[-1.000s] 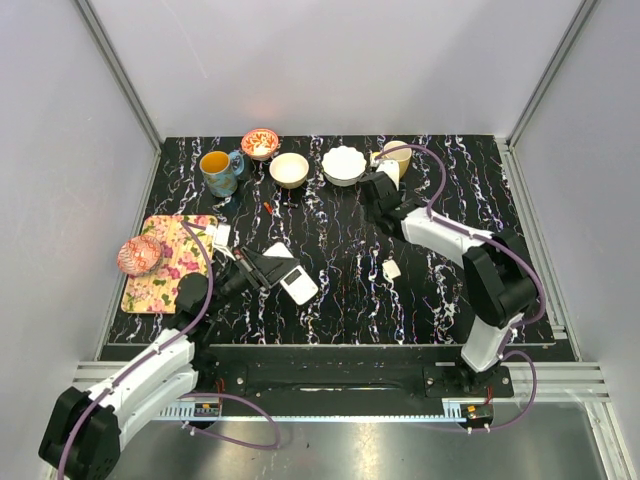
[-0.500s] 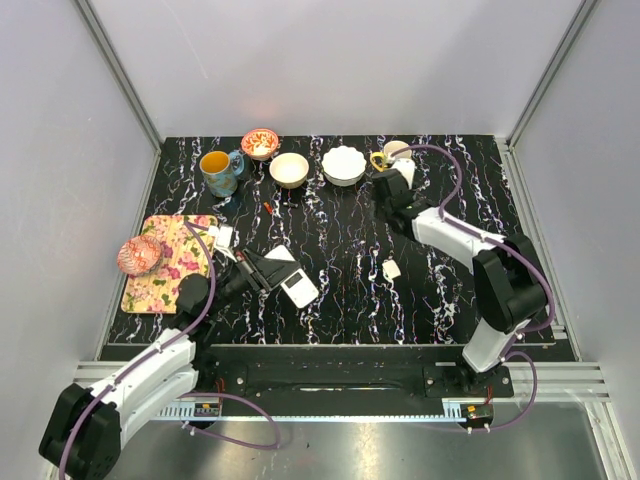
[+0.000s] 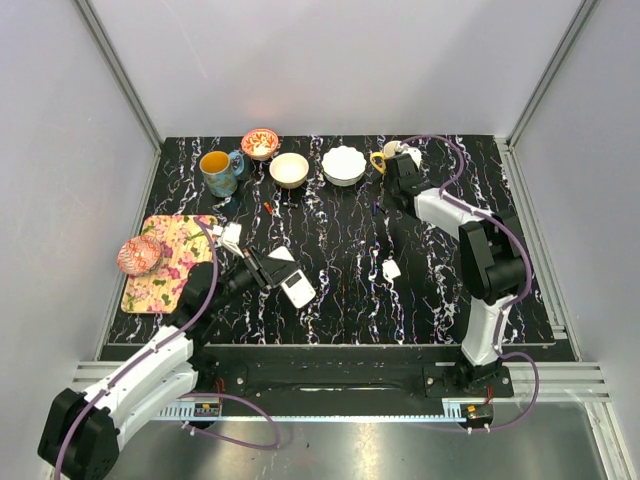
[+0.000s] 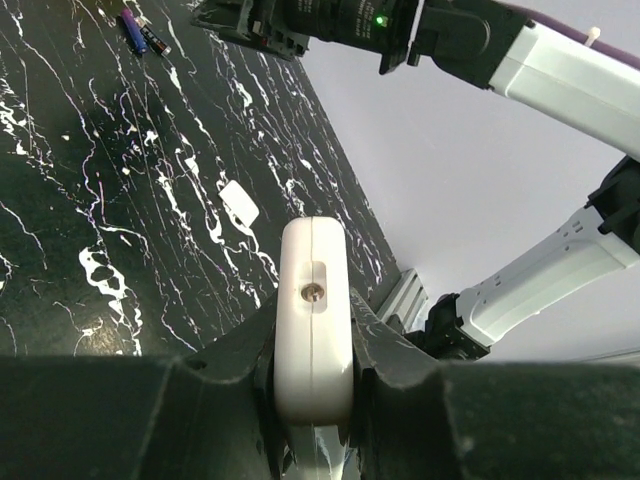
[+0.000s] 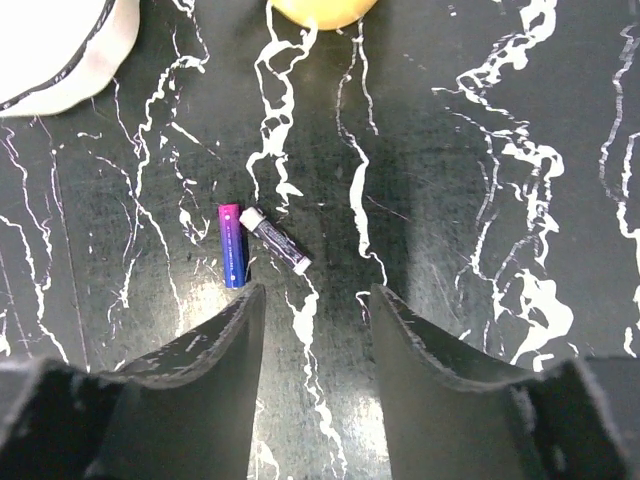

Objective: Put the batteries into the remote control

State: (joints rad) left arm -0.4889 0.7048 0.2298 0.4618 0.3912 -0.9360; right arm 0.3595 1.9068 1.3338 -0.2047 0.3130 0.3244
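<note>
My left gripper (image 3: 266, 271) is shut on the remote control (image 3: 297, 288), whose white back faces up near the table's front left. In the left wrist view the remote (image 4: 312, 320) stands edge-on between the fingers. Two batteries lie side by side on the black marbled table (image 3: 330, 300): a purple-blue one (image 5: 232, 246) and a black one (image 5: 275, 240). They also show far off in the left wrist view (image 4: 143, 32). My right gripper (image 5: 315, 300) is open and empty, hovering just short of them, near the back right in the top view (image 3: 388, 195). A small white cover piece (image 3: 391, 269) lies loose.
Along the back stand an orange-filled mug (image 3: 218, 170), a red patterned bowl (image 3: 260, 142), a cream bowl (image 3: 289, 169), a white bowl (image 3: 343, 164) and a mug with a yellow handle (image 3: 393, 153). A floral mat (image 3: 172, 262) with a red patterned dish (image 3: 138, 255) lies at the left.
The right arm has swung toward the back right and its gripper now hangs beside the batteries. The left gripper has shifted slightly with the remote.
</note>
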